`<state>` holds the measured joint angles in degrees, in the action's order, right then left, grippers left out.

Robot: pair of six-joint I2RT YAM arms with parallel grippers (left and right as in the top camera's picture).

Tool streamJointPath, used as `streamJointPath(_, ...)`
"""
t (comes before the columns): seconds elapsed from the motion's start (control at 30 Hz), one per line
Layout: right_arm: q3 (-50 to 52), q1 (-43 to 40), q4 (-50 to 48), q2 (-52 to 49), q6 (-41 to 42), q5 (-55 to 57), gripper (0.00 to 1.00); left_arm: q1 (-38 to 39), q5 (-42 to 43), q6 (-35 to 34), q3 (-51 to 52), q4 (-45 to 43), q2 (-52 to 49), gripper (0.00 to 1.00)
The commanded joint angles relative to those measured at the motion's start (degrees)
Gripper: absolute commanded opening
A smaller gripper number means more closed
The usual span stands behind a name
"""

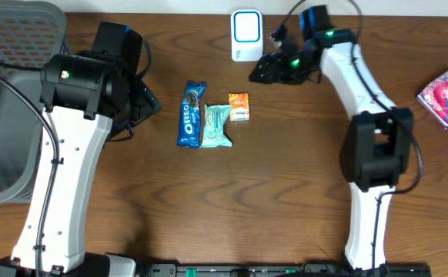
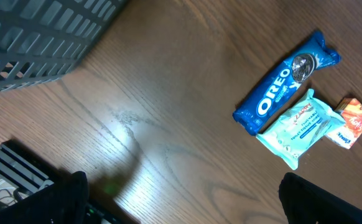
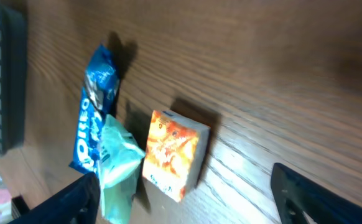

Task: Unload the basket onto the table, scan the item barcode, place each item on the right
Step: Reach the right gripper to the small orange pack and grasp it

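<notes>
Three items lie mid-table: a blue Oreo pack [image 1: 191,114], a teal wipes packet [image 1: 215,126] and a small orange box [image 1: 239,106]. A white barcode scanner [image 1: 246,35] stands at the back edge. My right gripper [image 1: 264,71] hovers just right of the scanner, above and behind the orange box [image 3: 171,152]. Its jaws are open and hold nothing, and the box shows between them from above. The Oreo pack [image 3: 94,124] and the teal packet [image 3: 119,168] lie to the box's left. My left gripper [image 1: 148,104] hangs open and empty left of the Oreo pack [image 2: 283,84].
A grey mesh basket [image 1: 8,100] fills the far left of the table. A pink packet [image 1: 445,95] lies near the right edge. In the left wrist view the basket's wall [image 2: 38,37] is at top left, and bare wood lies under the open fingers.
</notes>
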<state>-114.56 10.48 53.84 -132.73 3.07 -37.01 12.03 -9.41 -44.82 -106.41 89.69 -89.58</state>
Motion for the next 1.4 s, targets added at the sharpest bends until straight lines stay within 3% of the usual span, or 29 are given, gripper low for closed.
streamJointPath(0.0, 0.3, 1.8, -0.5, -4.3, 5.6, 0.0, 0.79, -0.1, -1.2, -0.3, 0.1, 0.2, 0.0, 0.98)
streamJointPath(0.17, 0.3, 3.7, 0.3, -8.7, 5.7, 0.0, 0.75, -0.1, -1.2, -0.3, 0.1, 0.2, 0.0, 0.98)
streamJointPath(0.4, 0.4, 4.3, 1.7, -11.0, 6.6, -1.0, 0.63, -0.1, -1.2, -0.3, 0.1, 0.2, 0.0, 0.98)
streamJointPath(0.83, 0.5, 7.2, 3.8, -11.0, 9.5, 2.5, 0.56, -0.1, -1.2, -0.3, 0.1, 0.2, 0.0, 0.98)
streamJointPath(0.97, 0.5, 7.9, 3.8, -11.0, 10.4, 5.7, 0.34, -0.1, -1.2, -0.3, 0.1, 0.2, 0.0, 0.98)
streamJointPath(1.07, 0.5, 7.9, 3.8, -11.0, 10.1, 6.7, 0.01, -0.1, -1.2, -0.3, 0.1, 0.2, 0.0, 0.98)
streamJointPath(1.23, 0.5, 6.2, 6.0, -10.8, 7.4, 1.9, 0.01, -0.1, -1.2, -0.3, 0.1, 0.2, 0.0, 0.98)
streamJointPath(1.37, 0.4, 2.3, 9.4, -10.6, -0.3, -10.5, 0.01, -0.1, -1.2, -0.3, 0.1, 0.2, 0.0, 0.98)
